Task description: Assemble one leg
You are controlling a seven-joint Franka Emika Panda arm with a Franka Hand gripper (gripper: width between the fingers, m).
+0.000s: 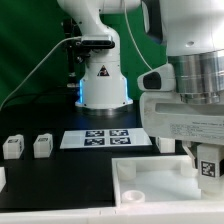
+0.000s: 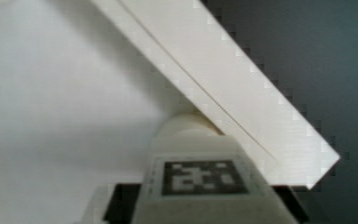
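— While the leg [image 1: 209,163] sat in the gripper [image 1: 207,150], where was it?
— Clamped between the jaws, over the tray's [image 1: 150,180] rim [image 2: 229,90]. Three more legs [image 1: 28,146] near the marker board [image 1: 108,138].

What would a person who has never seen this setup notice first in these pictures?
First, the gripper, large at the exterior view's right: its jaws hold a tagged white leg just above the big rimmed tray-like part. The wrist view confirms this, with the tagged leg close against the part's rim. After that, the marker board at the middle of the black table, and two spare legs at the exterior view's left.
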